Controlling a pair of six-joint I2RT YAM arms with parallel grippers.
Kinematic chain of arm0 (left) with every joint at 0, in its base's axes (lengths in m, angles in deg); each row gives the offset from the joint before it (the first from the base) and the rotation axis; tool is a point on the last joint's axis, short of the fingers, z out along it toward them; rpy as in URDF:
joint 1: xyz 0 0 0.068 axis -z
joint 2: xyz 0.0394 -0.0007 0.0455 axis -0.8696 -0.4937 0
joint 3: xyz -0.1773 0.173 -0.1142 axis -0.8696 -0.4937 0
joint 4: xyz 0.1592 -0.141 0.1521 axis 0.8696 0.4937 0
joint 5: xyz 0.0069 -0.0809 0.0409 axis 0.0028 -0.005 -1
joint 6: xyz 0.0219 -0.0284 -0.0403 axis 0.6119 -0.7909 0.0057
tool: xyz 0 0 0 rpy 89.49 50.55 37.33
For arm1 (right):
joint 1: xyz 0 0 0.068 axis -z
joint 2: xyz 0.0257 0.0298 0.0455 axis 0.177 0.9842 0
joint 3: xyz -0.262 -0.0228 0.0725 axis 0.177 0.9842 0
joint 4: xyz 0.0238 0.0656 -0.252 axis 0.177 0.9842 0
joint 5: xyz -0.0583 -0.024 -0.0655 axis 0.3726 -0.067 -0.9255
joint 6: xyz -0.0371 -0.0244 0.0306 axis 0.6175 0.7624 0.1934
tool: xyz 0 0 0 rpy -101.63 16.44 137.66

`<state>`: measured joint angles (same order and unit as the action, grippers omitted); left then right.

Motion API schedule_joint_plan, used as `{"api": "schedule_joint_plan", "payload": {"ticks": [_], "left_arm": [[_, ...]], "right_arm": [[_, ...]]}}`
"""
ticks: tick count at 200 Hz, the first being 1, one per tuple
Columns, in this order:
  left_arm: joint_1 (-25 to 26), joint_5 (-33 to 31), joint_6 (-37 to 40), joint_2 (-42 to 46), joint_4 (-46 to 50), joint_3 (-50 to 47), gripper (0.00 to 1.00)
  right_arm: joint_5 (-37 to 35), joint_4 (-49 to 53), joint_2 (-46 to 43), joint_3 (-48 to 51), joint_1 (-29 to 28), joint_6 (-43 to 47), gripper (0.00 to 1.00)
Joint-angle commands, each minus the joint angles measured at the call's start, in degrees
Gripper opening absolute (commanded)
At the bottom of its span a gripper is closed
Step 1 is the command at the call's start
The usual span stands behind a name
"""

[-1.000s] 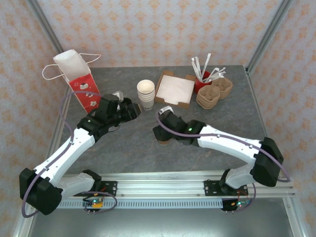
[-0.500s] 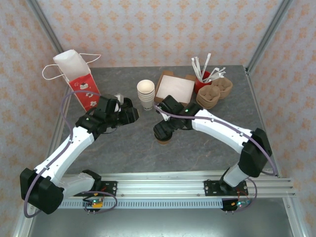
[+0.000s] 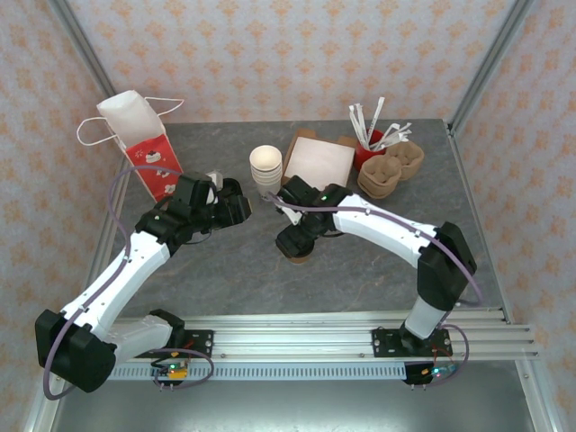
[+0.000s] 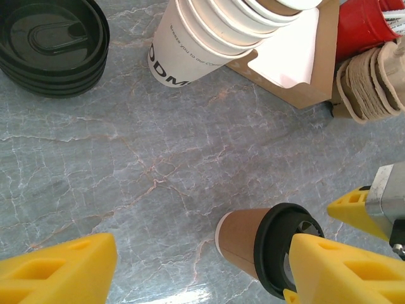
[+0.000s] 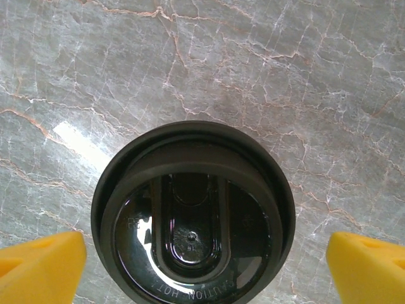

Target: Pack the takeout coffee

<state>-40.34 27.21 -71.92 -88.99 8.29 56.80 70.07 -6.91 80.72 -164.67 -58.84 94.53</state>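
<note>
While right gripper point(image 5: 204, 263) hovers wide over the black-lidded tan paper cup point(image 5: 192, 218) | step: grasp | next: lower, close on sides | left gripper point(image 4: 202, 269) wide, empty

top: high, rear, overview | wrists: close, downward | shared: takeout coffee point(image 5: 193, 218)

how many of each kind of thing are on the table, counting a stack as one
gift bag: 1
lidded coffee cup: 1
stack of open paper cups: 1
stack of black lids: 1
napkin box: 1
red cup of stirrers: 1
brown carrier stacks: 2
total: 8
</note>
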Motion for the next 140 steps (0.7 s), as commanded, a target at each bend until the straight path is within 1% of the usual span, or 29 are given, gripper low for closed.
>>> {"api": "schedule_joint_plan", "payload": {"ticks": [1, 50, 80, 111, 140], "left_arm": [[-0.65, -0.18, 1.50, 0.97, 0.75, 1.14, 0.73], [-0.73, -0.16, 1.49, 1.47, 0.38, 0.21, 0.73], [-0.83, -0.20, 1.31, 2.01, 0.18, -0.35, 0.73], [-0.82, -0.28, 1.22, 2.42, 0.08, -0.71, 0.73], [-0.83, -0.25, 1.14, 2.45, -0.13, -1.05, 0.73]], "right_arm": [[-0.62, 1.84, 1.10, -1.94, -0.60, 0.69, 0.94], [-1.24, 1.92, 2.26, -2.06, -0.93, 0.86, 0.87], [-1.20, 1.83, 2.35, -1.65, -1.02, 0.69, 0.80], [-1.24, 1.58, 2.09, -0.38, -1.02, 0.35, 0.71], [-1.16, 1.67, 2.20, 1.37, -1.02, 0.33, 0.67]]}}
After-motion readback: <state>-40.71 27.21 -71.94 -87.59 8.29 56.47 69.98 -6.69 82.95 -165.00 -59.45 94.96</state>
